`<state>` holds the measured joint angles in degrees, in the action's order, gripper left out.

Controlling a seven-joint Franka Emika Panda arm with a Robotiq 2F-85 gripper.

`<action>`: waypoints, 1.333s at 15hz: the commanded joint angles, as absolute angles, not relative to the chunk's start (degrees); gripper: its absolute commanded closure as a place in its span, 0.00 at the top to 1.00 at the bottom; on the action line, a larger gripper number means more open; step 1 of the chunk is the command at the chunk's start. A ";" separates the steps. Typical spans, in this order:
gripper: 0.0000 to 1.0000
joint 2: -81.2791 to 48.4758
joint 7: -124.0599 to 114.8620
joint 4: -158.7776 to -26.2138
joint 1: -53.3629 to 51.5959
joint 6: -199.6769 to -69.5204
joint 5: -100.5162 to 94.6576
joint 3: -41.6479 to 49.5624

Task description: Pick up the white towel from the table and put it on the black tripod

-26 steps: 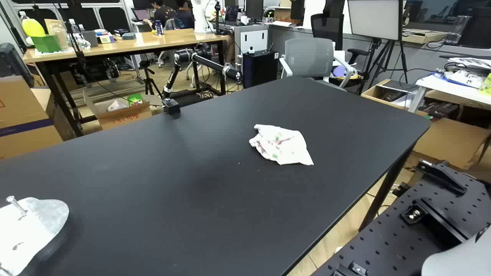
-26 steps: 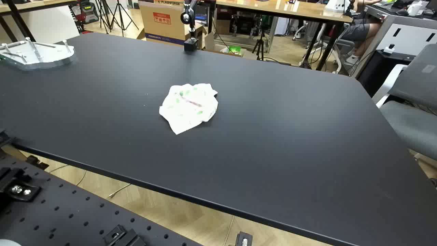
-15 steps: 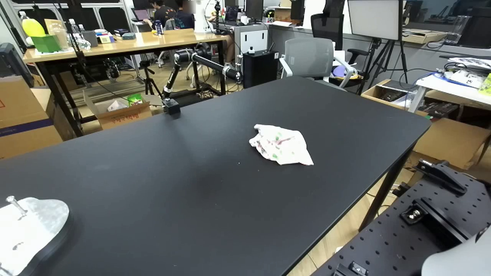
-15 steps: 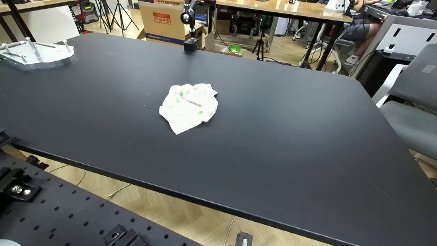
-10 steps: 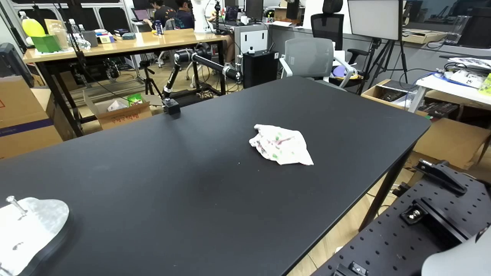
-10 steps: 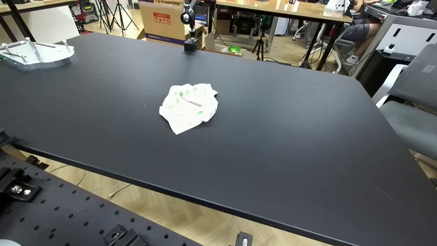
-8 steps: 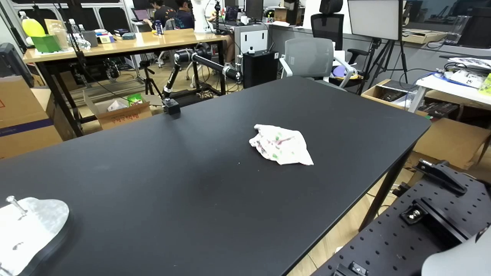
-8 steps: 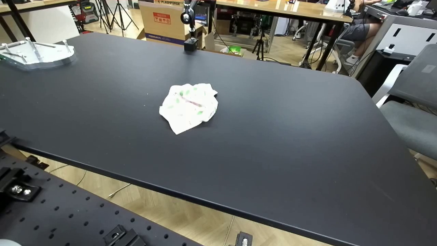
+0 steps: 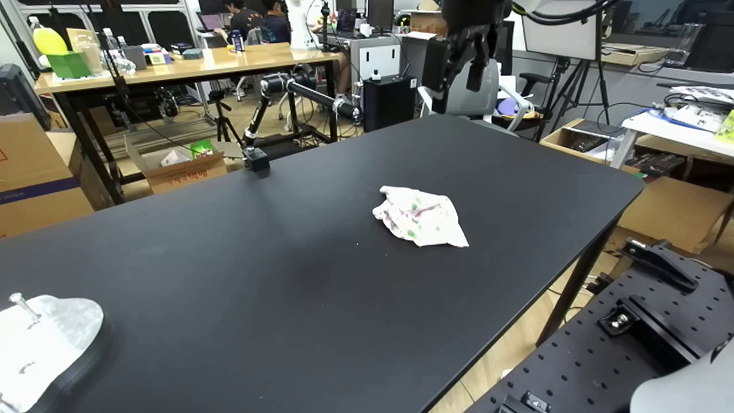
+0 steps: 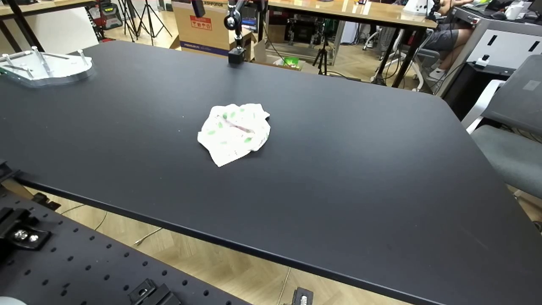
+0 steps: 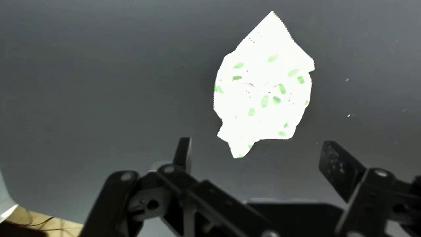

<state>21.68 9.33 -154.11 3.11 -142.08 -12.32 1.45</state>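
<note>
A wooden-topped desk [image 9: 218, 64] spans the upper left of the frame in an exterior view, a rounded yellow thing [image 9: 49, 42] showing just above a green box [image 9: 69, 65] at its left end. Below, a cardboard box [image 9: 31, 155] with a purple band [image 9: 39, 190] stands at the left edge, and a pale panel [image 9: 71, 327] with pegs [image 9: 24, 306] takes the lower-left corner. In an exterior view, a grey chair [image 10: 514, 103] with a white armrest [image 10: 482, 103] is cut off by the right edge.
</note>
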 commanded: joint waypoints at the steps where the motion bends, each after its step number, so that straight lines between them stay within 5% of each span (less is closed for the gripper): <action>1: 1.00 20.27 12.61 -154.04 1.88 -141.97 -10.38 2.75; 20: 1.00 -4.74 10.11 -146.83 4.85 -157.56 -24.70 3.03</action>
<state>0.40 11.21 -150.28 4.80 -156.97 -22.60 2.09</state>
